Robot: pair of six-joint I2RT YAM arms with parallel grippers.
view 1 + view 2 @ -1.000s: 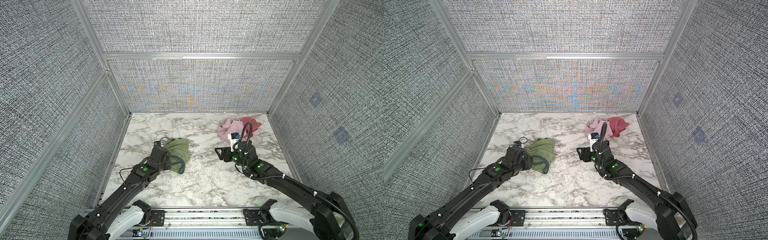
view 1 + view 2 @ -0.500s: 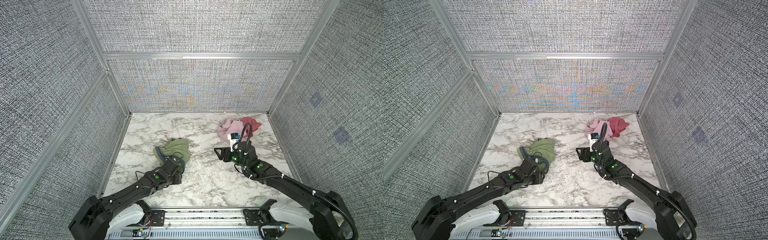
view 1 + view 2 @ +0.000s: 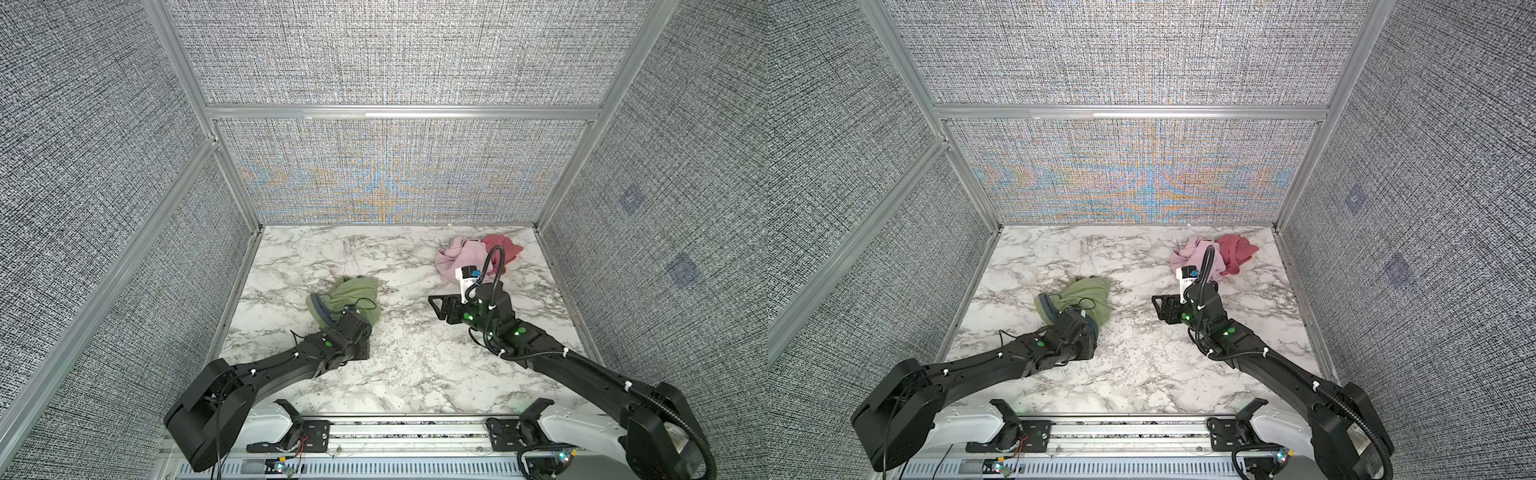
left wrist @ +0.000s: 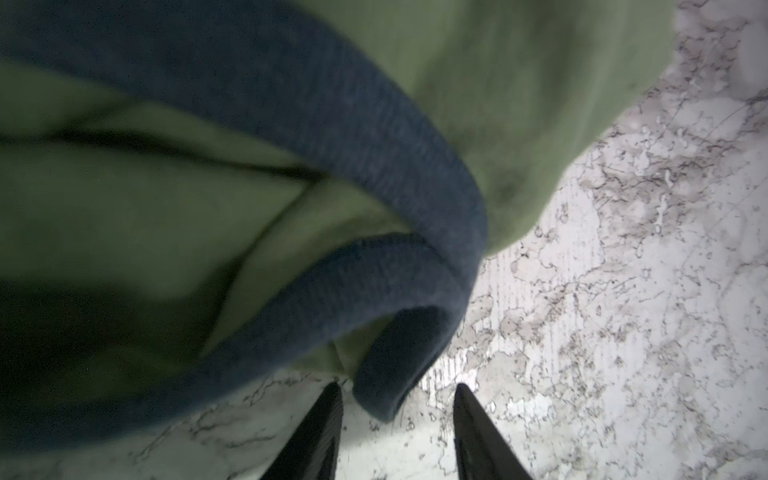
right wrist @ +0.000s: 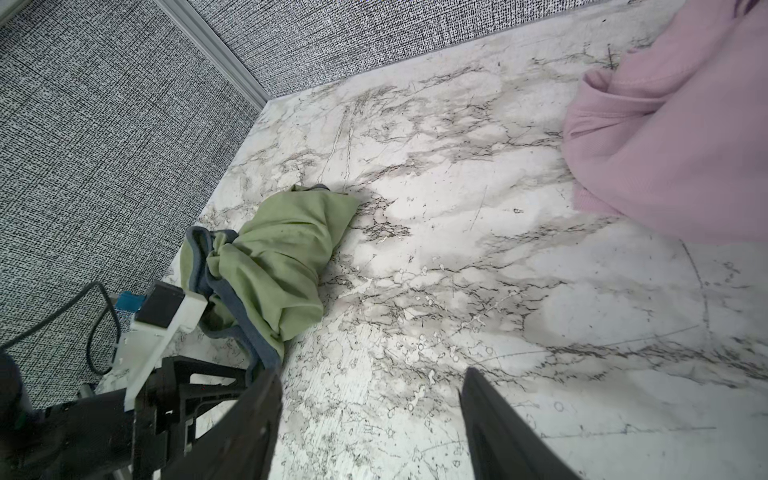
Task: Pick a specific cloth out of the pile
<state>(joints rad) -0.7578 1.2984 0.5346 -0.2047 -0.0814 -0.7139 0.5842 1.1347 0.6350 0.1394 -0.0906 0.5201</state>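
two risks: the left gripper [image 4: 397, 386] could shut on only the blue-grey hem [image 4: 374, 291], so the cloth [image 3: 357, 297] slips out on lifting, or it drags across the table [image 3: 415, 353]. its fingers stand apart, holding nothing. the hem's tip lies just ahead of them, perhaps between; the wrist view is blurred. the cloth lies alone at the left, well apart from the pile [image 3: 461, 259]. the right gripper [image 5: 372, 372] hangs parted and empty.
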